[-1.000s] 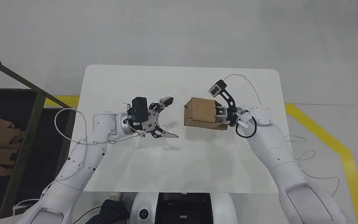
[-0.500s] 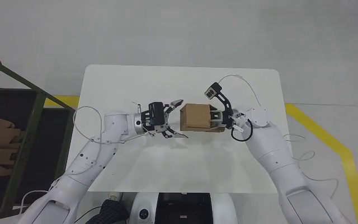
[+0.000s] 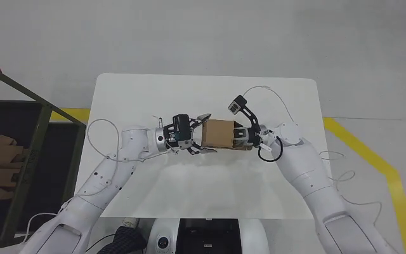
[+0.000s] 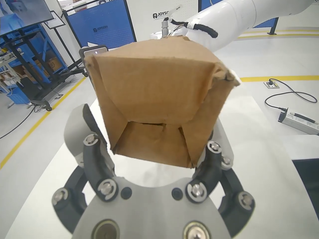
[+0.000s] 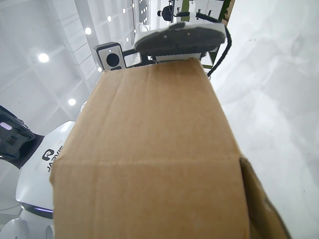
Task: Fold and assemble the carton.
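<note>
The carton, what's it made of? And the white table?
The carton looks like brown cardboard, matte, with fold creases and ragged torn edges. The table looks smooth and white, perhaps laminate or painted board; the pictures leave that open.

There was 1 brown carton (image 3: 217, 133) and 1 white desk (image 3: 127, 89). 2 arms were at the carton, 1 left arm (image 3: 120, 149) and 1 right arm (image 3: 304, 165), each with 1 set of jaws, 2 sets in all. Beyond the desk lay 1 power adapter (image 4: 297, 123) and 1 socket (image 4: 271, 83).
</note>
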Robot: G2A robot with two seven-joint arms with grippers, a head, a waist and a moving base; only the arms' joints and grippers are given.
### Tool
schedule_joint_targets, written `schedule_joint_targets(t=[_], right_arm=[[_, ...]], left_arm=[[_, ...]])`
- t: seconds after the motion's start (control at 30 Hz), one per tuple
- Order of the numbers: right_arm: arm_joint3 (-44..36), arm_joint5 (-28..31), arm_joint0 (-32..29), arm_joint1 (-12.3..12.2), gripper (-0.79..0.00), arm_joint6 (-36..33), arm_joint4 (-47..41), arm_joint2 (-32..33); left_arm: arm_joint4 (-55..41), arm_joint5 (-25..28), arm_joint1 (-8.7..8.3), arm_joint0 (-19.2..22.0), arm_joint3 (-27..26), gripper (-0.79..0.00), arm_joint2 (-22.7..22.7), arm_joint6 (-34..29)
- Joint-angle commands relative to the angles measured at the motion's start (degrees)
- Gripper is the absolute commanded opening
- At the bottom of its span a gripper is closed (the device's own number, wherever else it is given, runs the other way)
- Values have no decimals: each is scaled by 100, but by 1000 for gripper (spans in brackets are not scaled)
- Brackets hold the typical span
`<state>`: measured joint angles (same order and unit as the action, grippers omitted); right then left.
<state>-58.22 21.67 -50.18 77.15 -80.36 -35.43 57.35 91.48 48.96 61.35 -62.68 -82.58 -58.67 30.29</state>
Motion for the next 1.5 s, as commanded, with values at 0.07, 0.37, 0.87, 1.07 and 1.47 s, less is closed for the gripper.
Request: schedule_joint_targets(t=[0.07, 0.37, 0.87, 1.07, 1.47], right_arm=[[-2, -1, 2, -3, -785, 18, 10, -8], [8, -3, 39, -6, -785, 60, 29, -31], [-80, -36, 68, -94, -785, 113, 153, 157], [-179, -91, 57, -124, -785, 95, 185, 189], [-44, -29, 125, -135, -785, 74, 80, 208]], left_arm=[[-30, 45, -7, -3, 5, -252, 1, -28], [-151, 94, -31, -54, 4, -243, -51, 30], [-248, 85, -84, -164, 25, -385, -192, 348], [-251, 89, -109, -205, 6, -400, -254, 412], [-329, 96, -142, -271, -74, -394, -333, 610]])
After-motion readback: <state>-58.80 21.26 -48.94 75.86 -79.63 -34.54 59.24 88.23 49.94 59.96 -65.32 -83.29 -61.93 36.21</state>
